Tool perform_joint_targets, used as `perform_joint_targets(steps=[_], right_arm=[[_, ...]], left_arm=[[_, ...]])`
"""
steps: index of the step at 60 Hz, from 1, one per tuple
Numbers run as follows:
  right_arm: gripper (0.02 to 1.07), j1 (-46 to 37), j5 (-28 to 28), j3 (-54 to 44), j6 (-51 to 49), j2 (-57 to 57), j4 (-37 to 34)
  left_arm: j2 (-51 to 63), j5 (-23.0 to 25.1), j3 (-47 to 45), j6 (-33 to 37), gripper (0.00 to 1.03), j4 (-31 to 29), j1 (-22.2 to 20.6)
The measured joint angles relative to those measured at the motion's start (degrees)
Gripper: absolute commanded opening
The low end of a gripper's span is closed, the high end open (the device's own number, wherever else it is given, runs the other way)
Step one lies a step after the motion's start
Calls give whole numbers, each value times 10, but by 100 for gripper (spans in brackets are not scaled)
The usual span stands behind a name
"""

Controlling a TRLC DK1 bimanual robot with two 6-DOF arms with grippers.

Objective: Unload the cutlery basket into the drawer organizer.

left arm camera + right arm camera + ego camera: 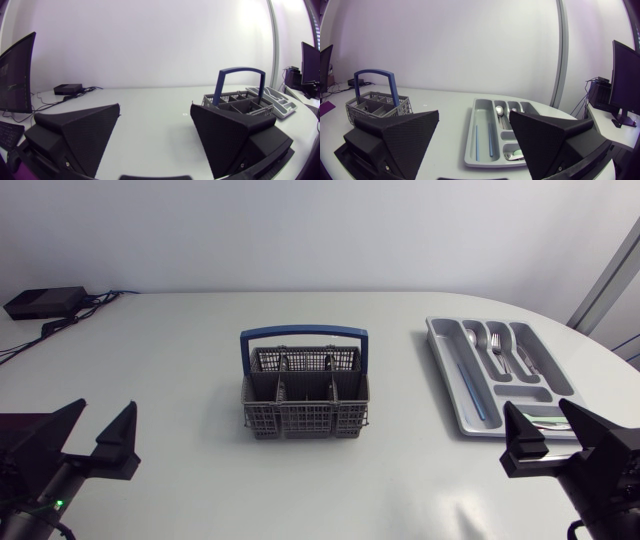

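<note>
centrally, blue-handled cutlery basket (305, 408), rightward, drawer organizer (447, 378) — spoon (471, 336), forks (497, 350) inside

A white table (180, 350) with a smooth, faintly glossy top is seen, and its far edge is rounded toward the right. A plain pale wall (320, 230) is set directly behind it. The scene is lit softly and evenly. A small black box (44, 302) with cables (98, 299) is placed on the table's far left corner.
</note>
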Motion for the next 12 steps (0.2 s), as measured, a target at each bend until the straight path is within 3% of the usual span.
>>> perform_joint_targets(steps=[12], right_arm=[[103,0,0,0,6,-3,0]], left_arm=[[-13,-2,-1,-1,99,3,2]])
